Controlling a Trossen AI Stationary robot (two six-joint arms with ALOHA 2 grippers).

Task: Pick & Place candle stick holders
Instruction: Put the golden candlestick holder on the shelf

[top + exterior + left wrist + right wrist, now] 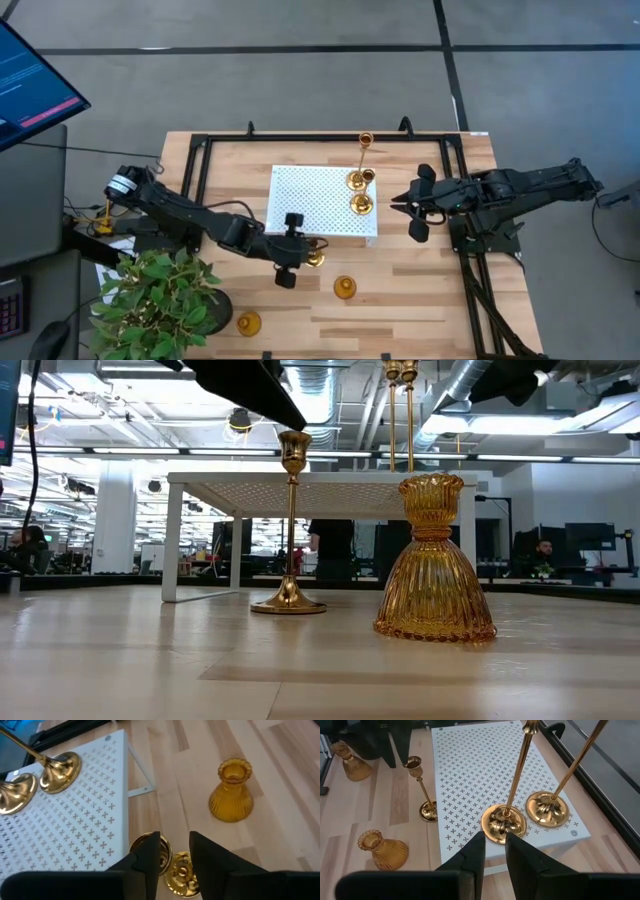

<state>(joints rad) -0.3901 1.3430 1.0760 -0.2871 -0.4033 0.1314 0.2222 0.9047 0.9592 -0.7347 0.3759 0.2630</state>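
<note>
Left gripper jaws slightly apart over a brass holder, gripping nothing; right gripper jaws parted, empty. Two tall holders stand on the tray, centre frame; three remain on the counter, lower frame.

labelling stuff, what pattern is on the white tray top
Rows of small cross-shaped cut-outs on the white tray; clearest in the right wrist view.

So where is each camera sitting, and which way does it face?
High: overhead, straight down; both arms, white tray.
Low: table height, level across; amber glass holder in front, an arm above.
Left wrist: over a brass holder; own fingers.
Right wrist: toward tray; own fingers.
Both wrists share the tray's tall holders.
</note>
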